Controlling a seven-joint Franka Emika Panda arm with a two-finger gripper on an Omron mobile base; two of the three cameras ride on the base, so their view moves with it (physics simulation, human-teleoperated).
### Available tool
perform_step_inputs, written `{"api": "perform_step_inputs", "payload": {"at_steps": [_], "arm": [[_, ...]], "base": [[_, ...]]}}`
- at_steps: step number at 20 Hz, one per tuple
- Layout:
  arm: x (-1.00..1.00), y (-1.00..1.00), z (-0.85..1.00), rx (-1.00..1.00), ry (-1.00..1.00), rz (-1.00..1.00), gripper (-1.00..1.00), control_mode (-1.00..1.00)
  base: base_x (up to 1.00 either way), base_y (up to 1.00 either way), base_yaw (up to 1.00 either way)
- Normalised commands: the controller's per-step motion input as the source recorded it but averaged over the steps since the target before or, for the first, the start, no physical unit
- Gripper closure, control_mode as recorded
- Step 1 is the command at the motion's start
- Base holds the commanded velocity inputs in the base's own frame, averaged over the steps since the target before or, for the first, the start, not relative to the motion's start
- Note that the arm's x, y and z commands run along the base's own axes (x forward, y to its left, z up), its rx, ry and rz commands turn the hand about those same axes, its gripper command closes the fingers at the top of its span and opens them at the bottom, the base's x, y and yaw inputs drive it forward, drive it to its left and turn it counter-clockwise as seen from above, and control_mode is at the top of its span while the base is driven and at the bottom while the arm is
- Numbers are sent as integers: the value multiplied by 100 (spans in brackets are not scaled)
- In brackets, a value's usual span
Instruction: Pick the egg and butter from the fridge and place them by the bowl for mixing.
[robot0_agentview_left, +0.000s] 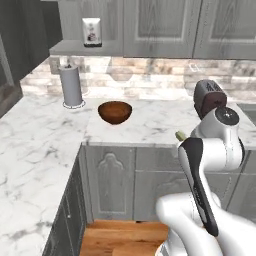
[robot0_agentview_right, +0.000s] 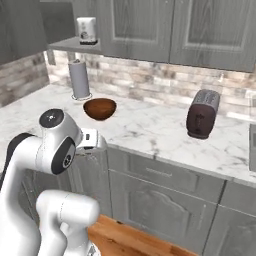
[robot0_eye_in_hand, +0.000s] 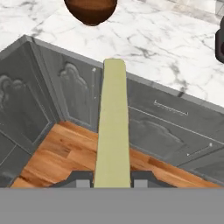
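A pale yellowish butter stick (robot0_eye_in_hand: 113, 127) runs up the middle of the hand view, and my gripper (robot0_eye_in_hand: 112, 179) is shut on its near end. The butter's tip (robot0_agentview_left: 180, 135) peeks out beside the arm in the left base view, over the counter's front edge. The butter hangs in front of the grey lower cabinets, short of the marble counter (robot0_eye_in_hand: 144, 39). The reddish-brown wooden bowl (robot0_agentview_left: 115, 112) (robot0_agentview_right: 100, 108) (robot0_eye_in_hand: 90, 9) stands on that counter near the inner corner, beyond the butter and to its left. The egg and the fridge are out of view.
A paper towel roll (robot0_agentview_left: 71, 86) (robot0_agentview_right: 79, 80) stands behind the bowl to the left. A dark toaster (robot0_agentview_left: 209, 97) (robot0_agentview_right: 202, 114) sits on the counter to the right. A small white bag (robot0_agentview_left: 91, 32) is on the wall shelf. Wooden floor (robot0_eye_in_hand: 65, 153) lies below the hand.
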Motion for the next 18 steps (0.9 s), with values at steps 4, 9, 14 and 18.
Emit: {"api": "perform_step_inputs", "payload": {"at_steps": [4, 9, 14, 18], "arm": [[0, 0, 0, 0, 0, 0, 100, 100], [0, 0, 0, 0, 0, 0, 100, 100], [0, 0, 0, 0, 0, 0, 100, 100], [0, 0, 0, 0, 0, 0, 100, 100]], "base": [[62, 45, -37], [56, 45, -27], [36, 25, -4], [32, 3, 0]]}}
